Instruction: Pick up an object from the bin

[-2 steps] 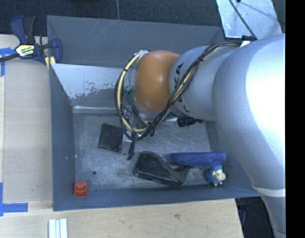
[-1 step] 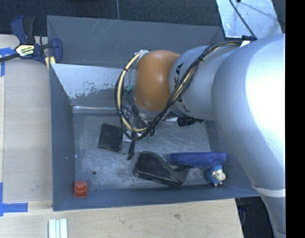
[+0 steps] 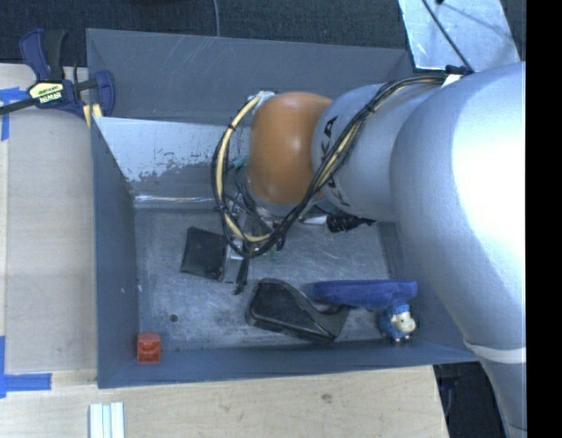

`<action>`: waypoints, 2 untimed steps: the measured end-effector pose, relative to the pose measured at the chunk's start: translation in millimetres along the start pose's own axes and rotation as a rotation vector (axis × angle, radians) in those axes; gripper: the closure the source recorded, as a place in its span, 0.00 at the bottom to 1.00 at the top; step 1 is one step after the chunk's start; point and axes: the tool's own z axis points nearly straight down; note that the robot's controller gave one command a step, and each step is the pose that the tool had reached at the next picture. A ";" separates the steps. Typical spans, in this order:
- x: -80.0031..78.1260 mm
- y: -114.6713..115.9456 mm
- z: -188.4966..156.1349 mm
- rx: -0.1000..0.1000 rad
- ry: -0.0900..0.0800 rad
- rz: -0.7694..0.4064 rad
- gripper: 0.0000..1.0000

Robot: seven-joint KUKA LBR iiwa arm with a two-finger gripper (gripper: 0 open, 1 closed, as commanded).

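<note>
Objects in the bin (image 3: 115, 245) number five: one flat black square (image 3: 204, 253) left of centre, one black pouch-like thing (image 3: 288, 311), one blue bar (image 3: 361, 292) and one small yellow-and-blue figure (image 3: 400, 322) along the lower wall, and one red block (image 3: 149, 347) in the lower left corner. The end effector (image 3: 235, 267) hangs at the square's right edge; I cannot tell if it is apart or together. The floor left of the square lies open.

Grey metal bin (image 3: 115, 272), flat black square (image 3: 203, 254) mid-floor, black pouch (image 3: 288, 310) by near wall, blue bar (image 3: 363, 292) beside it, toy figure (image 3: 400, 322), red block (image 3: 149, 347) in corner.
</note>
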 end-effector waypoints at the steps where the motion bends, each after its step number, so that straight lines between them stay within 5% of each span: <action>1: -0.6 -0.2 -0.3 -0.001 -0.001 0.001 0.00; 2: -1.9 -0.2 -1.6 -0.002 -0.004 0.001 1.00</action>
